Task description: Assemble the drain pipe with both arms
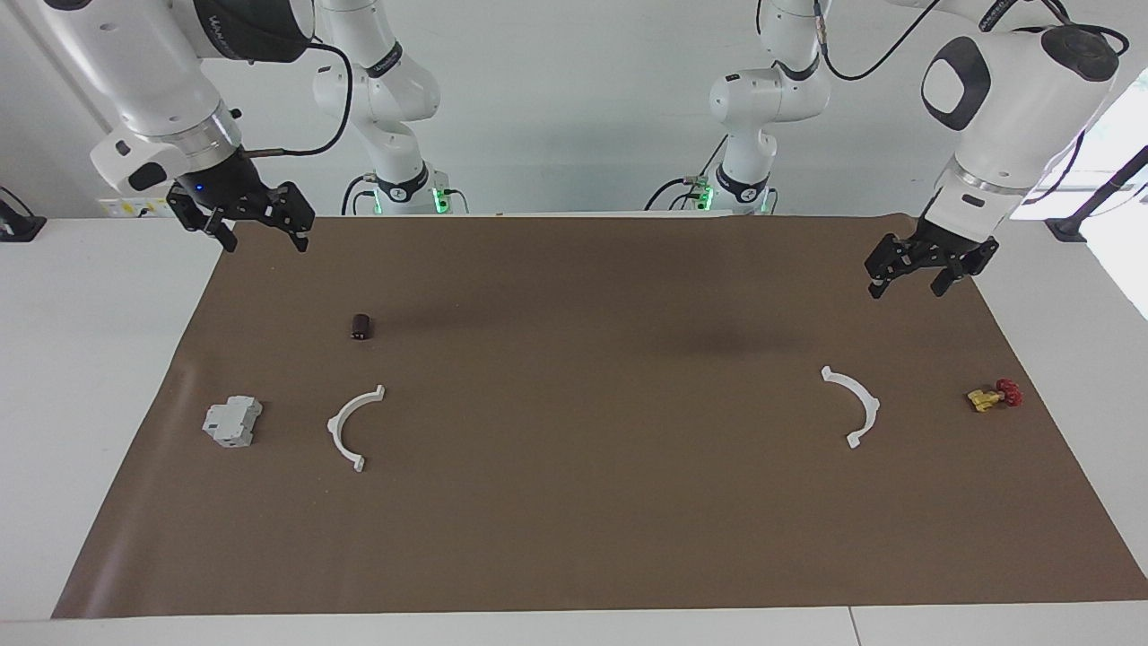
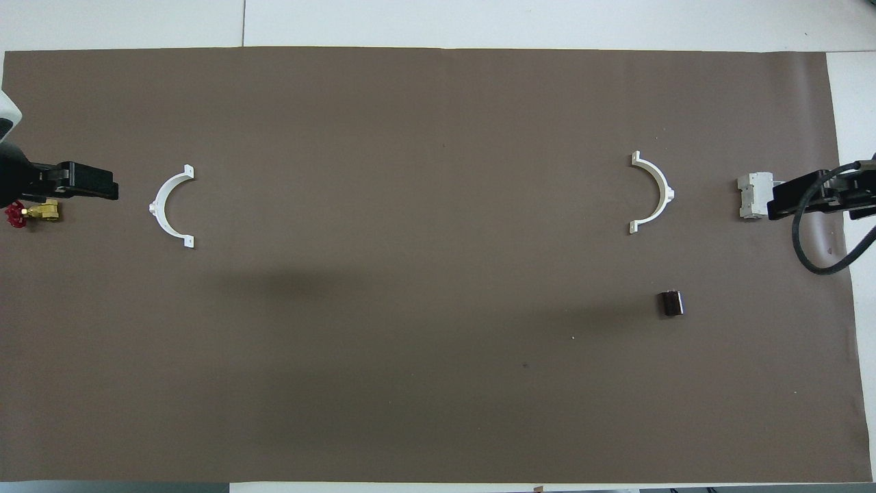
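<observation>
Drain pipe: I find it in two separate white half-rings, both lying flat on the brown mat, well apart, nothing touching either.
Half-ring, right arm's end (image 1: 352,428): it lies beside the grey blocky part, its open side turned toward the middle of the table.
Half-ring, left arm's end (image 1: 855,405): it lies near the yellow valve, its open side likewise turned toward the middle, so the two arcs face each other.
Left hand (image 1: 924,266): I see it raised over the mat's edge at the left arm's end, fingers spread, holding nothing.
Right hand (image 1: 244,221): I see it raised over the mat's edge at the right arm's end, fingers spread, holding nothing.
Grey blocky part (image 1: 232,422): it rests on the mat toward the right arm's end, just outward of the half-ring there.
Dark cylinder (image 1: 361,327): it lies on its side, nearer to the robots than that same half-ring.
Yellow valve with red handle (image 1: 994,396): it sits close to the mat's edge at the left arm's end.
Brown mat (image 1: 574,502): it covers most of the white table (image 1: 81,359).
</observation>
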Action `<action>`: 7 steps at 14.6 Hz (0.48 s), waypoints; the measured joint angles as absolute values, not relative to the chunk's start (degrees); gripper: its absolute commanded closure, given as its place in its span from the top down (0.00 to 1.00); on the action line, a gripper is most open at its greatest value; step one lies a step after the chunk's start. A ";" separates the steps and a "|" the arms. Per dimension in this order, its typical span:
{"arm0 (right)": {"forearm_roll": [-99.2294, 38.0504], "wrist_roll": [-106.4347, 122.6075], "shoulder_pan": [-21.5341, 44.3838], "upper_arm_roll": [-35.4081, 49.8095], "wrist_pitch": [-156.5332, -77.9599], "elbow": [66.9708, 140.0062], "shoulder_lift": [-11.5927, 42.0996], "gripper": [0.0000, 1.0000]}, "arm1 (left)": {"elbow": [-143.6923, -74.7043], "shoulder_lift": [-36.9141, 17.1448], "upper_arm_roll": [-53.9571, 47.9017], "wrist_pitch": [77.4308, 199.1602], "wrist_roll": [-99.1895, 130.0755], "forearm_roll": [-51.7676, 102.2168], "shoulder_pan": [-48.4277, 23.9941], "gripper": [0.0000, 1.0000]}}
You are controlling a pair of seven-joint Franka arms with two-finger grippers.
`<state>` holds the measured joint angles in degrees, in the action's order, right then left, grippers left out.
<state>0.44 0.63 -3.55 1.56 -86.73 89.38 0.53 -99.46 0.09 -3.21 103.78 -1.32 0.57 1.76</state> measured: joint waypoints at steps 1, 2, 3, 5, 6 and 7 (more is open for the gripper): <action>0.44 0.63 -3.55 1.56 -86.73 89.38 0.53 1.00 | -99.46 0.09 -3.21 103.84 -1.31 0.57 1.76 1.00; 0.44 0.63 -3.52 1.56 -86.73 89.38 0.53 1.00 | -99.47 0.09 -3.21 103.93 -1.31 0.57 1.76 1.00; 0.44 0.63 -3.42 1.56 -86.73 89.38 0.53 1.00 | -99.51 0.09 -3.21 104.00 -1.31 0.57 1.76 1.00; 0.44 0.63 -3.31 1.69 -86.72 89.38 0.53 1.00 | -99.63 0.09 -3.21 104.09 -1.31 0.57 1.76 1.00; 0.44 0.63 -3.29 1.77 -86.84 89.44 0.51 1.00 | -99.69 0.09 -3.21 104.12 -1.31 0.57 1.76 1.00; 0.44 0.63 -3.22 1.81 -88.05 89.83 0.45 1.00 | -99.73 0.09 -3.21 104.15 -1.31 0.57 1.76 1.00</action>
